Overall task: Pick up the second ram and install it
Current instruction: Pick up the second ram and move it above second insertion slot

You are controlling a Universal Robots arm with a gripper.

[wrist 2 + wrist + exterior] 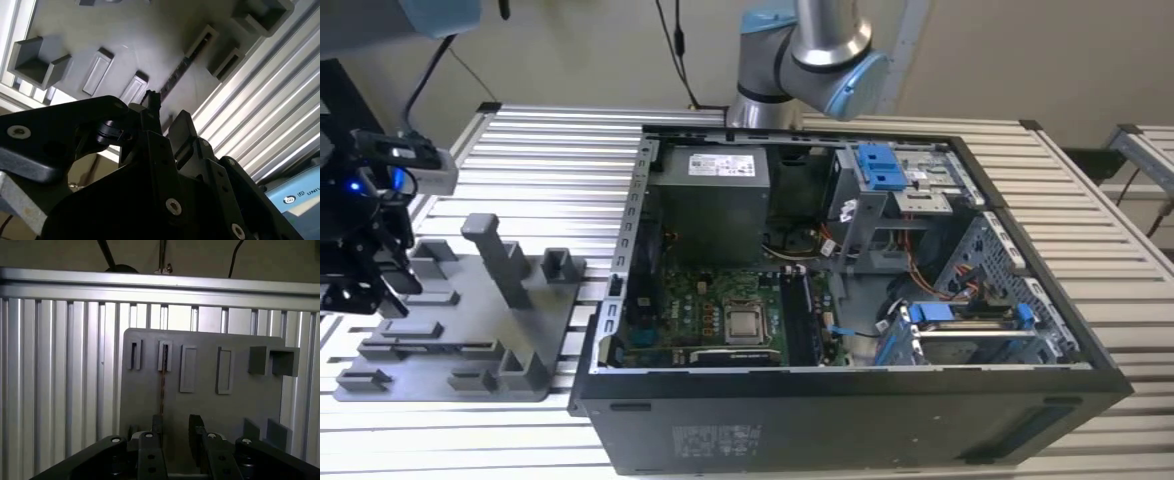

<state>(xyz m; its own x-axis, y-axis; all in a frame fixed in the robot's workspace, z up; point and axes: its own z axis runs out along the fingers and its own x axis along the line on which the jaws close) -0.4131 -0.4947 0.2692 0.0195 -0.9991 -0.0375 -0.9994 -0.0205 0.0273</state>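
Early days, I'd say. The ram (pixel 162 385) stands on edge in its slot on the grey tray (pixel 240 410), not yet lifted, so both the pick and the fitting into the open case (pixel 881 420) are left to do. The gripper (pixel 175 427) hangs over the tray with its fingers spread, holding nothing, the stick lying beyond its tips. From here the ram is just a thin dark strip, edge-on, one end between small raised guides; I can't make out its label.
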